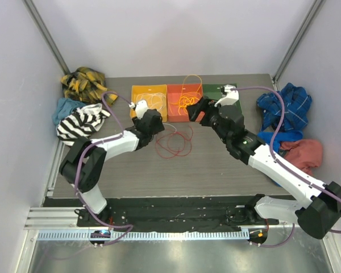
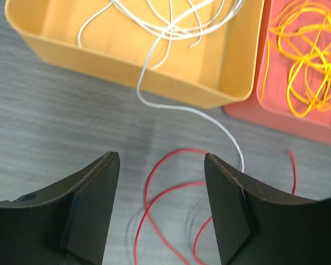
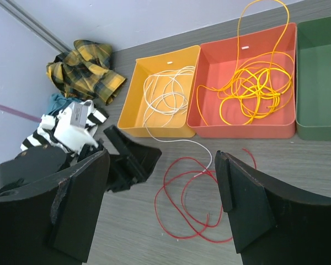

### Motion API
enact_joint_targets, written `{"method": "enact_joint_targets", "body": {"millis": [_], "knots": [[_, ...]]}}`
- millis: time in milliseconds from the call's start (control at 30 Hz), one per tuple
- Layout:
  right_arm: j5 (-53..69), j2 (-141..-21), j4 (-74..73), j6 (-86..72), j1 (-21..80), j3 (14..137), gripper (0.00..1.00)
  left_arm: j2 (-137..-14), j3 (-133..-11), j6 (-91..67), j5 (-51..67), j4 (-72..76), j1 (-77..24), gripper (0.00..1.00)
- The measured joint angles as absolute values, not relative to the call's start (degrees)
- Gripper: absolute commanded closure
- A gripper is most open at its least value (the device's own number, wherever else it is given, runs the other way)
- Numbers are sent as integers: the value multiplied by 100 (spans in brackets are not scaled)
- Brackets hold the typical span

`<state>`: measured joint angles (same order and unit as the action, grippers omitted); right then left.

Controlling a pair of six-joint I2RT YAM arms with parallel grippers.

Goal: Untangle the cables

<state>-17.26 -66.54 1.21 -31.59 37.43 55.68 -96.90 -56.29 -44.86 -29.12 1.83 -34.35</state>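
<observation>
bench [image 1: 216, 170]: flat grey board with a fine wood grain; thin wire lies flush on it, so a tool coming down may scrape the board and miss.
yellow bin [image 3: 154, 124]: rigid smooth plastic with rounded corners; looks light, so a tug on the wire over its front rim may drag or tip it.
red bin [image 3: 209, 130]: same moulding, touching the yellow bin; a tall loop above its back wall may snag a passing arm.
right tool [image 3: 163, 165]: black wedge fingers spread, nothing pinched, hanging high by the red bin's front right corner.
left tool [image 2: 161, 165]: black fingers spread, empty, low over the bench just before the yellow bin; the white tail lies clear of the fingers but may be pinched along with red.
red cable [image 1: 173, 142]: thin, glossy, springy; loose overlapping loops on the bench before the bins; lifting may tighten a crossing.
yellow-orange cable [image 3: 254, 83]: thin wiry tangle inside the red bin.
white cable [image 2: 154, 61]: thin, pale; coiled in the yellow bin, tail over the rim onto the bench among red loops; pulling red may haul it out.
</observation>
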Motion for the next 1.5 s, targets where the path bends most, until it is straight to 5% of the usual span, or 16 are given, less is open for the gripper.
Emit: {"method": "enact_joint_targets", "body": {"millis": [967, 1167, 1333, 1500], "knots": [[-1824, -6248, -242, -2869, 3745, 5168, 14, -10753, -7081, -3968, -2838, 495, -2775, 42], [-1828, -6226, -244, -2864, 3743, 5113, 14, -11006, -7148, -3852, -2777, 497, -2657, 60], [-1837, -6184, -248, -2862, 3743, 5089, 14, -11334, -7325, -3785, -2644, 440, -2563, 100], [-1861, -6147, -250, -2860, 3743, 5083, 14, -11286, -7378, -3712, -2558, 340, -2499, 100]]}}
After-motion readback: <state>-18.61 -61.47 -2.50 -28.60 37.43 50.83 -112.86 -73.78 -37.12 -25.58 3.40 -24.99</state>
